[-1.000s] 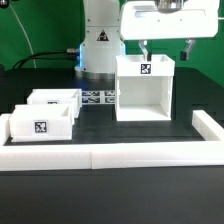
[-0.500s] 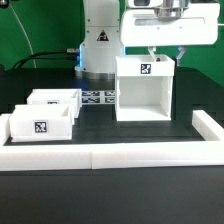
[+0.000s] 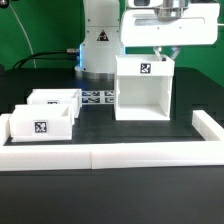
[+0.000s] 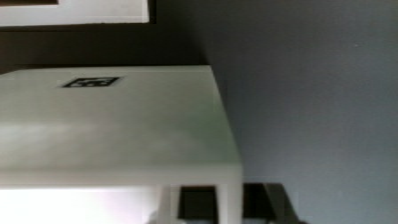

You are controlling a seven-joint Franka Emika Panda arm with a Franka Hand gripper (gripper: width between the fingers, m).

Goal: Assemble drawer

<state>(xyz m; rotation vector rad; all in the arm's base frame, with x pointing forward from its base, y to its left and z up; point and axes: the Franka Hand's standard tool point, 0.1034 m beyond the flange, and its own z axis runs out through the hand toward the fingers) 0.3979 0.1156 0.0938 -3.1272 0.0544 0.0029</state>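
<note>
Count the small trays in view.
2. The front tray sits on the exterior view's left, and the rear tray is just behind it. The shell shows only part of its inside, so another could be hidden.

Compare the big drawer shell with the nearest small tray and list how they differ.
The shell is much taller and bulkier than the front tray. The shell opens toward the exterior camera; the front tray opens upward. The shell's tag sits on the front above the opening, the front tray's on its front wall. The gripper hangs at the shell; the front tray lies apart. Both are white with a square tag.
</note>
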